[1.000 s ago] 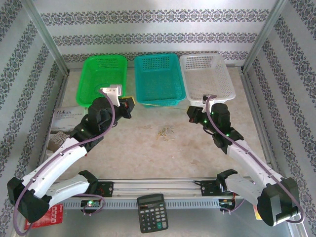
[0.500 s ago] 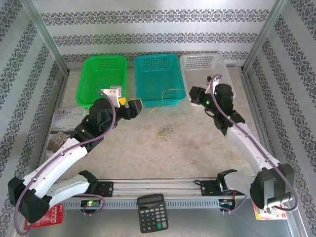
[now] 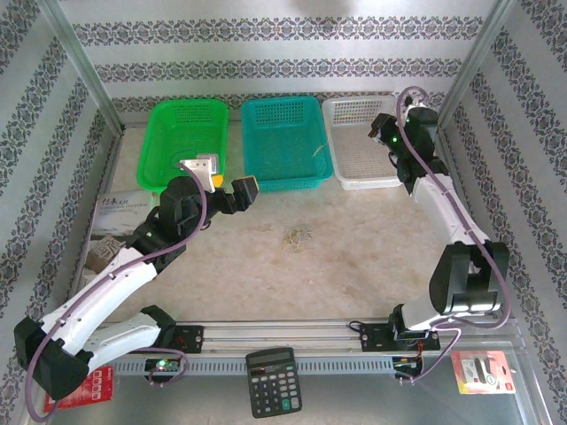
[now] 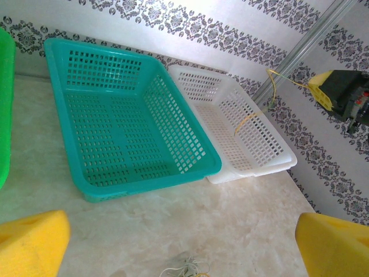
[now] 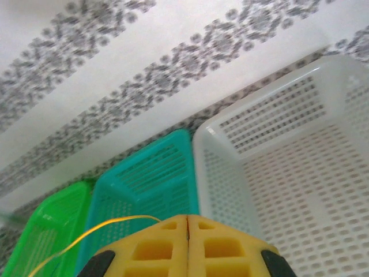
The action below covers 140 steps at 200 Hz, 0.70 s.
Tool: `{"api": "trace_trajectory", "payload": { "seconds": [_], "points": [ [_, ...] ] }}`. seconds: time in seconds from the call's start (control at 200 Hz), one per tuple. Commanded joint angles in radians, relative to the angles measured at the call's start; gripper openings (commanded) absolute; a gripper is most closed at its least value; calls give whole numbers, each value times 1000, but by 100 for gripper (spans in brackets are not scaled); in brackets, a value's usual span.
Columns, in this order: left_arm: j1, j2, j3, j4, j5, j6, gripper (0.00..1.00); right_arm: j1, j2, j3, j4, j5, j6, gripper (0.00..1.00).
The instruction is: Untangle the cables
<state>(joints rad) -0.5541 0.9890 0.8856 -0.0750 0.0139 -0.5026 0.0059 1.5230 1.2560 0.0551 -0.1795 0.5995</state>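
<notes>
The right fingers (image 5: pixel 187 231), two yellow foam blocks with square recesses, are pressed flat together with no gap. They pinch a single yellow-gold wire strand (image 5: pixel 115 220), hair-thin, which leaves the seam and arcs away to the left. These fingers hang above the white perforated plastic basket (image 3: pixel 368 183). The rest of the cables, a small clump of thin curly pale and gold wire strands (image 3: pixel 297 236), lies mid-way across the pale marbled worktop (image 3: pixel 372 266). It is well apart from the right fingers and also from the left fingers (image 3: pixel 234 187), which are spread wide and hold nothing. The left wrist view puts the clump at its bottom edge, between the two blunt yellow foam pads (image 4: pixel 31 242) and touching neither. It also shows the held strand running out from the right fingers' yellow tip, with a yellow curve over the white basket's mesh. From overhead that strand is too fine to follow. That view does show the row of rectangular, hole-punched baskets at the far edge: a green plastic basket (image 3: pixel 188 103), a teal plastic basket (image 3: pixel 279 99), then the white one.
</notes>
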Motion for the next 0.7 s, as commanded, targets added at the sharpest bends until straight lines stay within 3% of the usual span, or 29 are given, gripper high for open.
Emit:
{"api": "trace_trajectory", "payload": {
  "seconds": [0.0, 0.31, 0.42, 0.55, 0.634, 0.694],
  "points": [
    [13, -9, 2, 0, -14, -13, 100, -28, 46, 75, -37, 105, -15, 0],
    [11, -23, -2, -11, -5, -30, 100, -68, 173, 151, -121, 384, -125, 0],
    [12, -26, -5, -15, -1, -37, 100, -78, 219, 170, -138, 412, -139, 0],
    [12, -29, -6, -15, 2, -43, 100, -76, 267, 189, -158, 353, -151, 0],
    [12, -27, -7, -9, 4, -48, 100, -74, 281, 182, -149, 285, -147, 40],
    [11, -23, -7, -7, 6, -52, 100, -76, 280, 177, -137, 236, -139, 52]
  ]
}}
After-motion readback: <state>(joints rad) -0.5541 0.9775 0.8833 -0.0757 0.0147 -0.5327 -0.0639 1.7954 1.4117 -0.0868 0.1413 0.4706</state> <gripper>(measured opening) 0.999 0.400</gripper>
